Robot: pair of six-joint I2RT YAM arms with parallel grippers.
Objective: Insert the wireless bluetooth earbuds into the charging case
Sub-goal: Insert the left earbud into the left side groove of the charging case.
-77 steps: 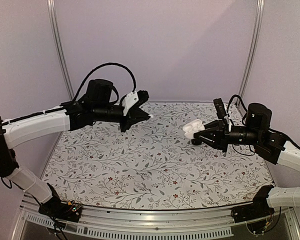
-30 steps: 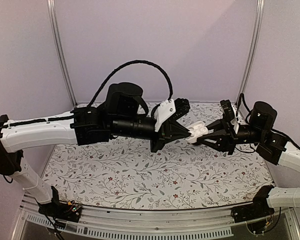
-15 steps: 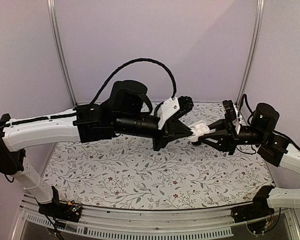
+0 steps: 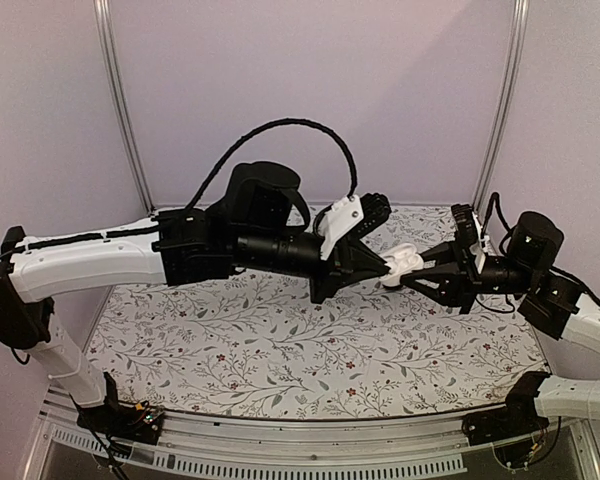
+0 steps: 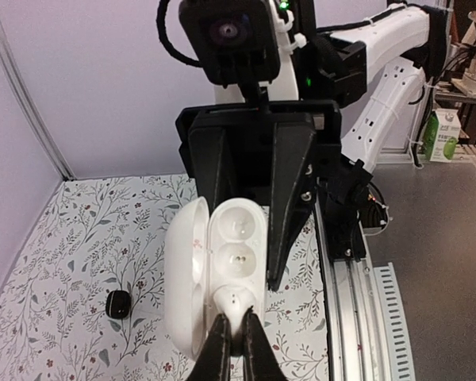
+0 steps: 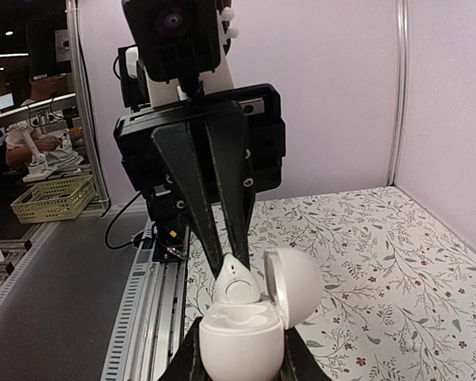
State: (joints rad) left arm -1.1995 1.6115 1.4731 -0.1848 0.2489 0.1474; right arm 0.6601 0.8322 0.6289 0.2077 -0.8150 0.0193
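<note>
White arm links (image 4: 80, 265), black joints (image 4: 265, 195), looping black cable (image 4: 280, 122).

— Where is the top view looking from?
— It is looking down from high behind both bases, over the whole table (image 4: 230, 370).
— And the wrists?
— They are facing each other up close (the left is filming the right wrist camera (image 5: 226, 30), the right the left wrist camera (image 6: 172, 20)), all three views sharing the charging case (image 5: 222, 270).

Arms raised, left hand (image 4: 386, 266) and right hand (image 4: 404, 277) clamped, tips meeting.
</note>
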